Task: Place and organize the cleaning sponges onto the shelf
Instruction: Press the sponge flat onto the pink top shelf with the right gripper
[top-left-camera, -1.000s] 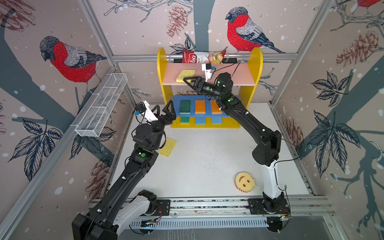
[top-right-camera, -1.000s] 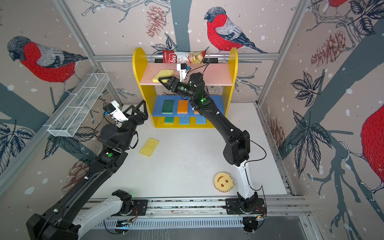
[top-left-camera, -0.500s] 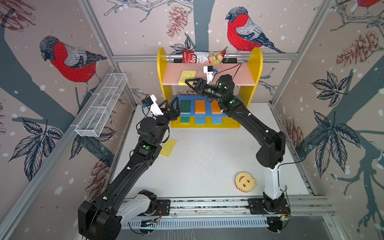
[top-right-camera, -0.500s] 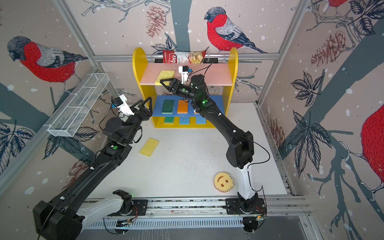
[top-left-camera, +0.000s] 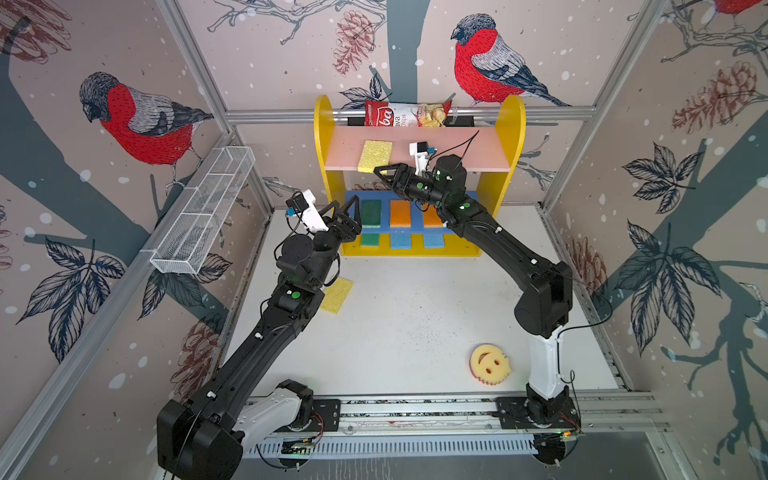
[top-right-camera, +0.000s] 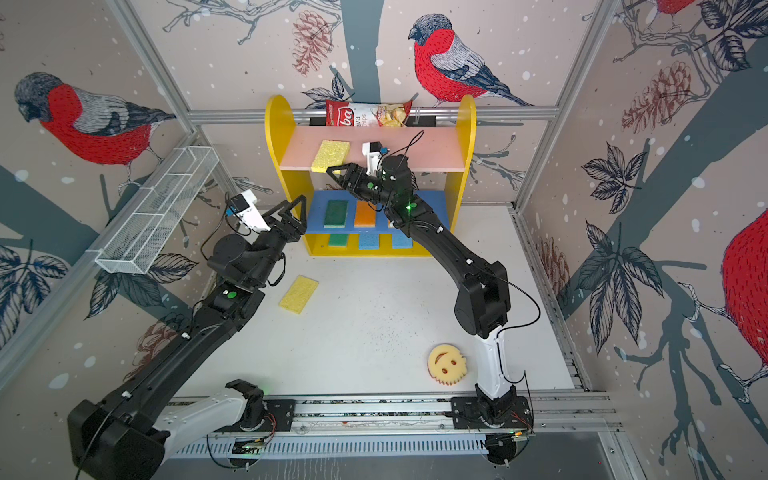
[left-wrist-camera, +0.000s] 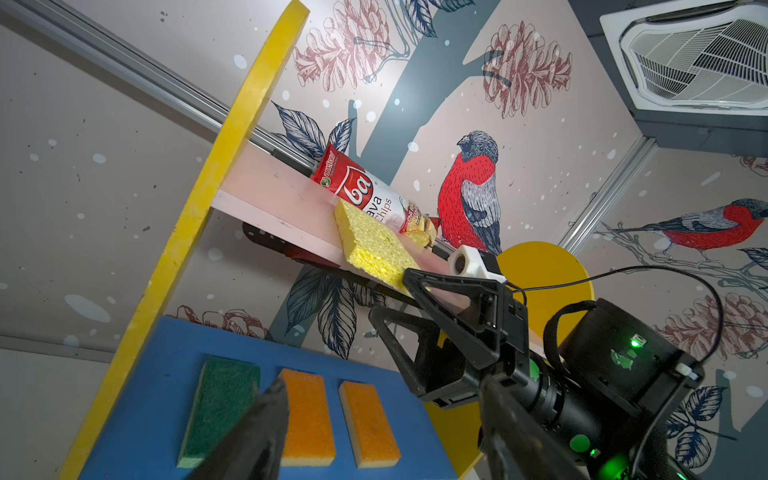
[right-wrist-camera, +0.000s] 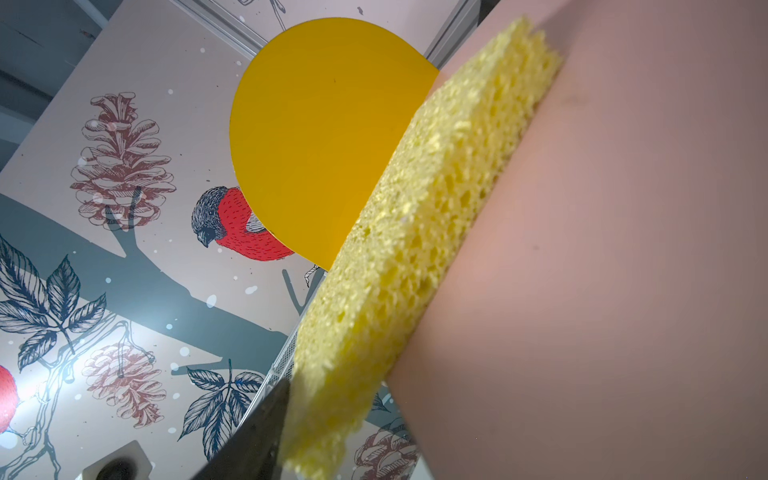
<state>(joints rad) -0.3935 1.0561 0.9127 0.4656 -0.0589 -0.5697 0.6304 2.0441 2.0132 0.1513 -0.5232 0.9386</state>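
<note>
the white bench (top-left-camera: 415, 316) carries the shelf (top-left-camera: 326, 166) at its far edge, and by the look of it the job is mostly done: seven sponges are on the shelf and two are not. the left claw (top-left-camera: 343, 208) hangs spread wide and empty just beside the shelf's left panel. the right claw (top-left-camera: 384, 176) is at the front edge of the pink top board with its jaws apart. in the left wrist view one finger sits above that edge and one below it. a chips bag (top-left-camera: 405, 114) lies along the back of the top board. in front of it the top yellow sponge (top-left-camera: 375, 156) lies askew, its corner overhanging at the right claw, seemingly resting and not gripped. the blue middle board holds a dark green sponge (top-left-camera: 370, 212) and two orange sponges (top-left-camera: 400, 212) in a row. the base shows a light green sponge (top-left-camera: 370, 240) and two blue sponges (top-left-camera: 400, 241). the loose yellow sponge (top-left-camera: 337, 295) lies flat by the left arm and the smiley sponge (top-left-camera: 489, 364) near the right arm's base, both well apart from the shelf.
</note>
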